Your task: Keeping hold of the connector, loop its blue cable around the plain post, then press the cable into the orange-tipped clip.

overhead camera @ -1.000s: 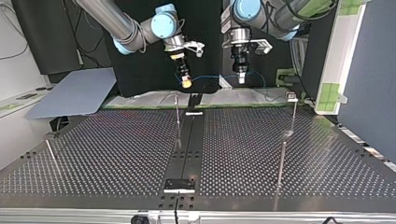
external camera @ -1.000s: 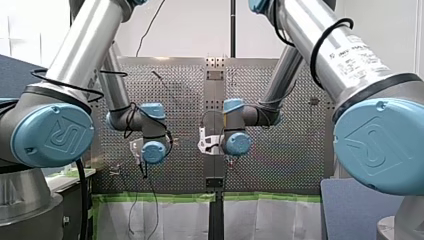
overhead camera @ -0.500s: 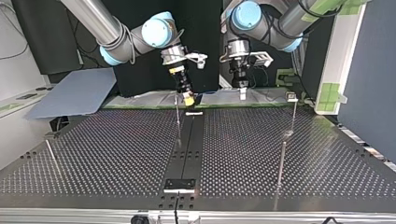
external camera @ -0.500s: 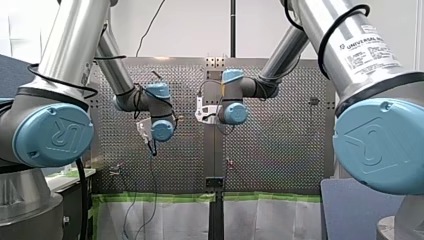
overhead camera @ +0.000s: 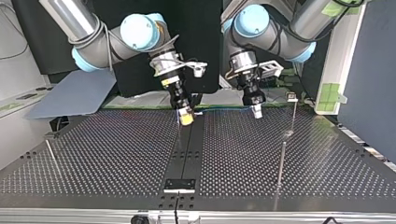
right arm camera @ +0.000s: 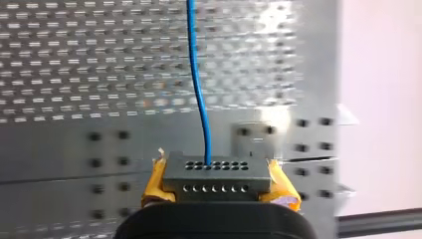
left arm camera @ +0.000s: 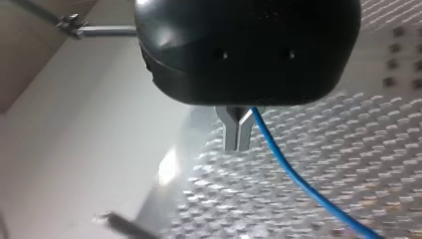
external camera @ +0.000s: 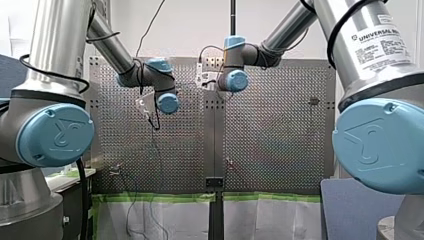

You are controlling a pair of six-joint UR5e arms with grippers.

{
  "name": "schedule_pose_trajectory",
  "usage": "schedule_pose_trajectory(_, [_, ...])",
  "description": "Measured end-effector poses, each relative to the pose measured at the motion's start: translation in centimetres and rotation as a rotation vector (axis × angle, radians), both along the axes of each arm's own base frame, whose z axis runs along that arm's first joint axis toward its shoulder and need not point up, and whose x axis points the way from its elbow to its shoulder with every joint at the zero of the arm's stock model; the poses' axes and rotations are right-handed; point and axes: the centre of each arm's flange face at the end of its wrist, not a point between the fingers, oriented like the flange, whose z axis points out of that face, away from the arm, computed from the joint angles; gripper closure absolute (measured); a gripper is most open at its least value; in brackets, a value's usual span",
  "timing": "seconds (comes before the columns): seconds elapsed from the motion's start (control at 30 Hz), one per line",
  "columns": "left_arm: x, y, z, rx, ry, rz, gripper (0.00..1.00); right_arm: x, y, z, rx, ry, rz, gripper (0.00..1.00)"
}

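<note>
In the right wrist view my right gripper [right arm camera: 217,185] has its yellow pads shut on a grey connector [right arm camera: 214,172]. The blue cable [right arm camera: 199,89] runs from it out over the perforated table. In the left wrist view my left gripper [left arm camera: 238,145] has its metal fingers shut, and the blue cable [left arm camera: 298,184] leaves from beside them. In the top view my right gripper [overhead camera: 186,118] hangs by the top of a thin post [overhead camera: 179,133] at the table's middle. My left gripper [overhead camera: 256,111] is to its right, with the cable [overhead camera: 224,110] stretched between them.
In the top view two more thin posts stand at the right, one with a small clip head [overhead camera: 292,97] and one nearer the camera [overhead camera: 281,161]. Another post [overhead camera: 52,156] leans at the left. A black rail [overhead camera: 186,154] runs down the table's middle.
Both arms have moved from the table's arm-side edge out over the table and come lower in the top view. The connector and cable have travelled with them.
</note>
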Motion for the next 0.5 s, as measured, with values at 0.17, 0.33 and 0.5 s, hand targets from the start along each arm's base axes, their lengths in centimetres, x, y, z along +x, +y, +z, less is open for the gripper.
schedule_pose_trajectory(0.17, [0.3,0.6,3.9,-0.033,-0.039,0.036,1.00,-0.6,0.2,4.1,-0.028,-0.024,0.011,1.00])
schedule_pose_trajectory(0.33, [0.1,1.7,7.4,-0.055,-0.062,0.093,1.00,-1.1,0.3,6.0,-0.038,-0.029,0.017,1.00])
schedule_pose_trajectory(0.5, [-0.6,2.9,9.7,-0.047,-0.061,0.139,1.00,-1.1,0.1,6.7,-0.046,-0.034,0.024,1.00])
